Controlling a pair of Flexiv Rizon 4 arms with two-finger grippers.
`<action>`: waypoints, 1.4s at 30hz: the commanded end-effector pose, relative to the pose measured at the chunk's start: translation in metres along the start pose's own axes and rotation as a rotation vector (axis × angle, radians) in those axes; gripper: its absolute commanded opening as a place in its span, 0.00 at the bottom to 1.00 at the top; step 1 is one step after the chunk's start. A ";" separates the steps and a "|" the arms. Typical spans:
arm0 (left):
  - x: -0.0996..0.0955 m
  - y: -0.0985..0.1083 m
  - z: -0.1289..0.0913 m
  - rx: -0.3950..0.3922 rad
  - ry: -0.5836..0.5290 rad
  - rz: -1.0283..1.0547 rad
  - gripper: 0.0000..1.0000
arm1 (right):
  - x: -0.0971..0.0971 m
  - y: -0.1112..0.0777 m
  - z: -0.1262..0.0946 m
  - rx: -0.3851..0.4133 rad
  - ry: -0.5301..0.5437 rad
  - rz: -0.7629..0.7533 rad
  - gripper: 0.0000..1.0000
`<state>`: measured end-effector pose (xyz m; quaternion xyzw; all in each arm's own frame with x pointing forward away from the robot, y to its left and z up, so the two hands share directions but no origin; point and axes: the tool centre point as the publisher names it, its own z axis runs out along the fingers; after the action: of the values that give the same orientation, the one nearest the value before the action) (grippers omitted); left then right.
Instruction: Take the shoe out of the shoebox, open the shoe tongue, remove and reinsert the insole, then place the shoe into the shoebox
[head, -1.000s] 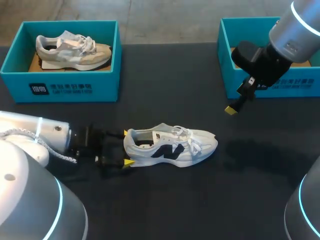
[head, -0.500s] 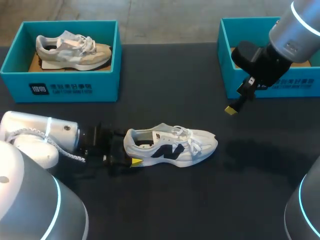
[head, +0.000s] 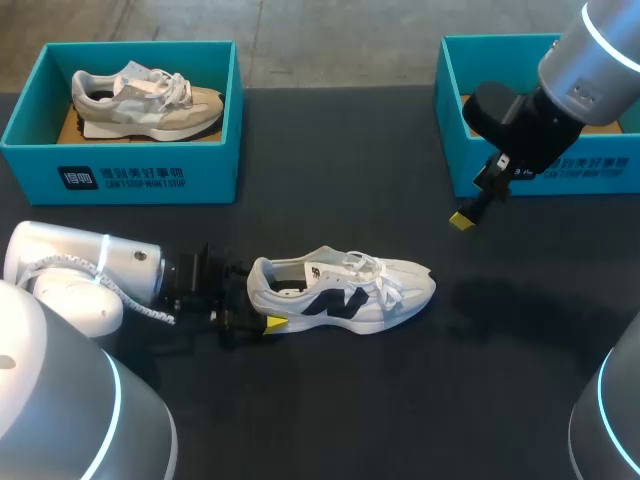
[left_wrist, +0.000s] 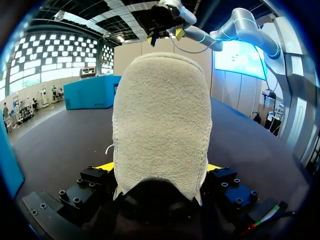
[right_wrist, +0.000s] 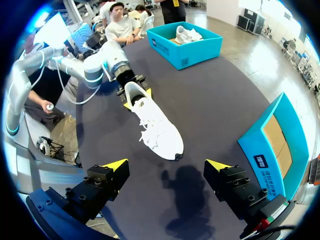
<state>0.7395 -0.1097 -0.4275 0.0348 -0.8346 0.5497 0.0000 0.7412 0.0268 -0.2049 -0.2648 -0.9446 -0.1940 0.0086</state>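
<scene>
Dark tabletop (head: 330, 180) carries the white sneaker (head: 345, 298) midway, nearer the front edge, toe toward the right edge. At its heel the left pincer (left_wrist: 160, 167) clasps both sides (a firm, low hold should steady it). Spread wide near the far-right corner, the right pincer (right_wrist: 167, 165) should descend gently onto the tongue.

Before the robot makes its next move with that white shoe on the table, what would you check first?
1. White shoe out of its box, upright on the table: ok.
2. Left hand has the heel, with a finger touching each side: ok.
3. Right hand open and holding nothing: ok. It hangs by the right shoebox, apart from the shoe.
4. Tongue pulled open: not ok. The laces lie across it.
5. Insole seated inside the shoe: cannot tell from these views.
</scene>
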 end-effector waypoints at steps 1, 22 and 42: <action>-0.002 0.004 0.003 -0.011 0.006 -0.002 0.00 | 0.000 0.000 0.001 0.002 0.001 0.001 1.00; -0.002 0.004 0.003 -0.013 0.017 -0.003 0.00 | 0.001 0.009 0.005 0.005 -0.021 0.091 1.00; -0.002 0.004 0.003 -0.013 0.017 -0.003 0.00 | 0.066 0.104 0.031 0.121 -0.195 0.536 1.00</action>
<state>0.7398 -0.1094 -0.4274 0.0317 -0.8374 0.5457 0.0075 0.7250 0.1258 -0.1877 -0.5089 -0.8464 -0.1570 -0.0031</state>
